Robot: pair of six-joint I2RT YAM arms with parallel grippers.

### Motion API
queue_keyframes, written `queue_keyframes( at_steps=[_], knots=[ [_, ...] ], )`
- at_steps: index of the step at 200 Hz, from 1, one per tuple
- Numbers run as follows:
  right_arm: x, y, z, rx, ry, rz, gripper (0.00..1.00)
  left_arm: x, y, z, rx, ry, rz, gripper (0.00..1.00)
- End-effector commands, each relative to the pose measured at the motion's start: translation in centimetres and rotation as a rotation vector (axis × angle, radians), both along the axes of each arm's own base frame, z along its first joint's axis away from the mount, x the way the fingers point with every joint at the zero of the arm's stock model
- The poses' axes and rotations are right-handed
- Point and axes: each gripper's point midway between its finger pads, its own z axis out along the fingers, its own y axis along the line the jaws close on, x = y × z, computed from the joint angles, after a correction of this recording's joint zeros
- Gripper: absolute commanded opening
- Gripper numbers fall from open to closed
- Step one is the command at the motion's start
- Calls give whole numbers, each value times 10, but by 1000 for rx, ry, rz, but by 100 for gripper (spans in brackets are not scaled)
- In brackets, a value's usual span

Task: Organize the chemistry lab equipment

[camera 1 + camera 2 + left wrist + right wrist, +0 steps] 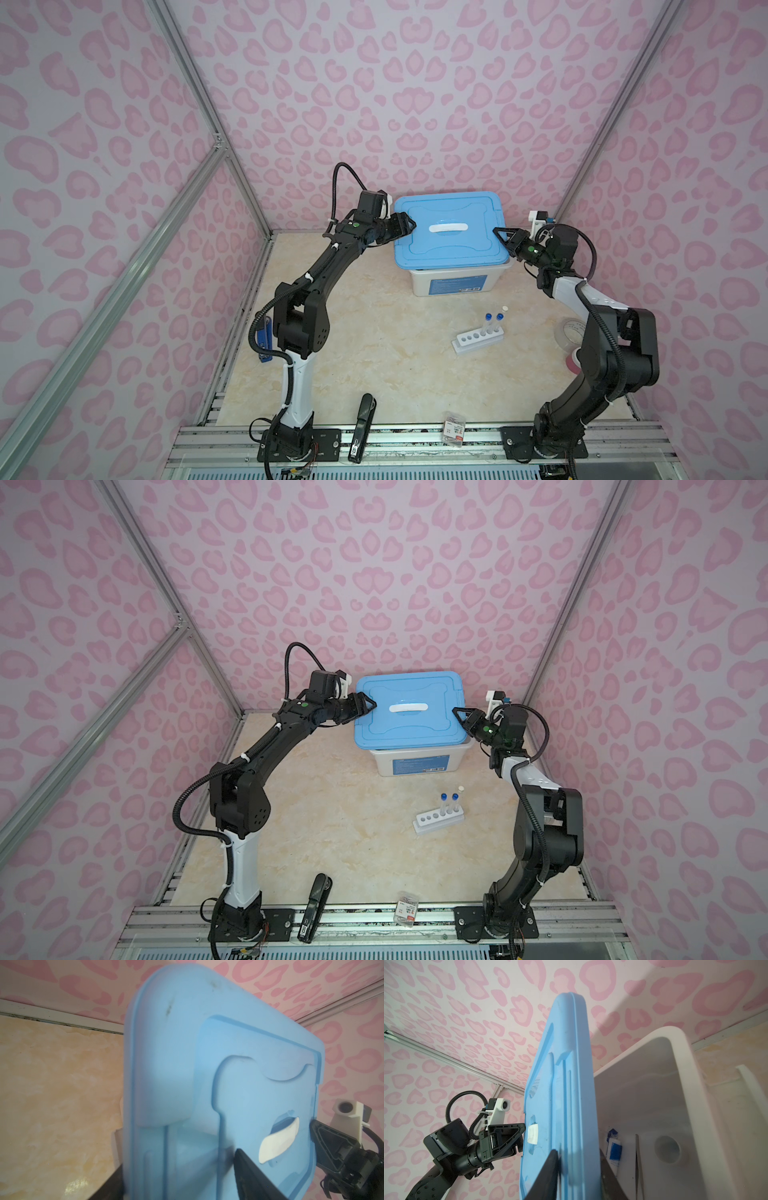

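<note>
While the right gripper (pixel 496 232) clamps the blue lid (pixel 449 249) over the white bin (pixel 457 284), I see the left gripper (pixel 411 227) with jaws apart astride the opposite edge; the rack (pixel 469 343) with three tubes (pixel 488 324) stands in front, bottle (pixel 614 1152) and tweezers (pixel 639 1165) lie inside

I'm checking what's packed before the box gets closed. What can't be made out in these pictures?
- Bin contents: in both top views the blue lid covers the white bin; the right wrist view glimpses a blue-labelled bottle and tweezers.
- Left gripper: left wrist view blurred, grip on the lid unclear.
- Tape rolls: mostly behind the right arm in a top view.
</note>
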Motion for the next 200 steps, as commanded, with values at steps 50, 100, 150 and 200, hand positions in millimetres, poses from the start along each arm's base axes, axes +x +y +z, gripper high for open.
queue_keyframes(
  at_steps=[50, 100, 150, 200],
  knots=[
    [-1, 0, 2, 8, -29, 33, 27, 0, -13, 6, 7, -29, -38, 71],
    [0, -3, 1, 9, -25, 31, 27, -2, -15, 6, 8, -21, -37, 72],
    [-1, -7, 1, 3, -25, 29, 27, -4, -16, 3, 10, -10, -32, 74],
    [-4, -8, -5, -31, -2, 21, 27, -4, -15, 11, 31, -46, -24, 82]
  ],
)
